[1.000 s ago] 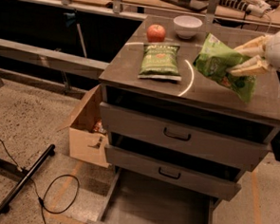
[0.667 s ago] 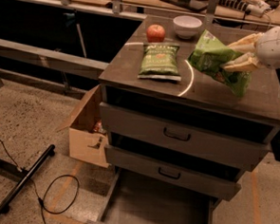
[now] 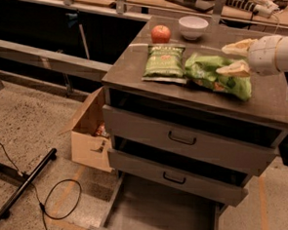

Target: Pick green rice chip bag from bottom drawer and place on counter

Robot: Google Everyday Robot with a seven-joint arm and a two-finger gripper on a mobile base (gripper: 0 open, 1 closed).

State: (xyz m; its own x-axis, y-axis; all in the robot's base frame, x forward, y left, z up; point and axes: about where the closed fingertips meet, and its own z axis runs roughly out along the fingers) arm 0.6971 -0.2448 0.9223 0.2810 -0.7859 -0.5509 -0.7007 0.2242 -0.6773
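- Bottom drawer (image 3: 162, 215) — pulled open, nothing inside.
- Green rice chip bag (image 3: 212, 77) lies on the counter (image 3: 137, 70) above, glossy, puffy and crumpled, just beside an olive snack bag (image 3: 164, 62).
- Gripper (image 3: 237, 57) at the bag's right end, fingers apart; placing looks nearly done — next, lift straight clear.
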